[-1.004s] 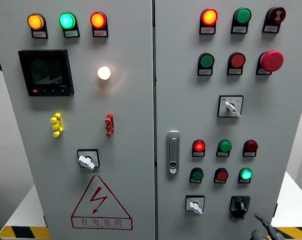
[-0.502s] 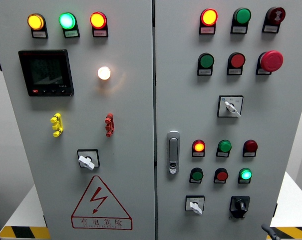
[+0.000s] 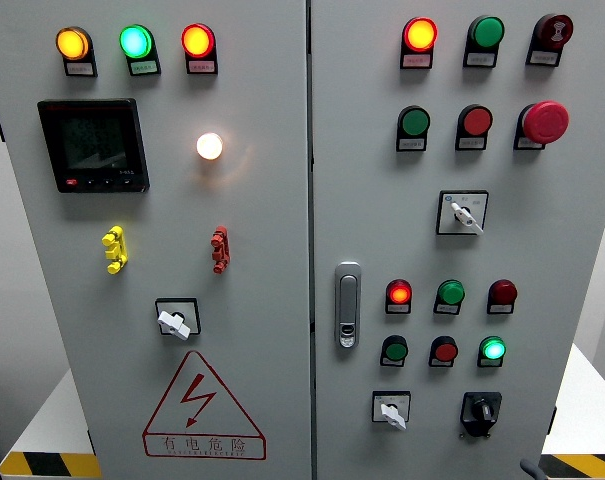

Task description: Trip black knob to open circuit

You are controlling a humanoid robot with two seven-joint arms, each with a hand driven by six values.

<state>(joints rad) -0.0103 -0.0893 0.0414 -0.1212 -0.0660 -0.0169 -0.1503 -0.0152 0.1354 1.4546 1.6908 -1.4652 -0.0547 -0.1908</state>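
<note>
The black knob (image 3: 480, 410) sits at the bottom right of the right cabinet door, a black rotary switch on a black plate, with its bar pointing roughly up. Only a small grey tip of my right hand (image 3: 527, 466) shows at the bottom edge, below and right of the knob and not touching it. My left hand is out of view.
A white rotary switch (image 3: 391, 410) sits left of the black knob. Above it are rows of red and green lamps and buttons (image 3: 449, 294). The door handle (image 3: 348, 305) is at the door's left edge. A red mushroom stop button (image 3: 545, 121) is at the upper right.
My right hand has dropped down and out of the picture at the bottom right, from several fingers showing to just a tip. The panel looks unchanged.
</note>
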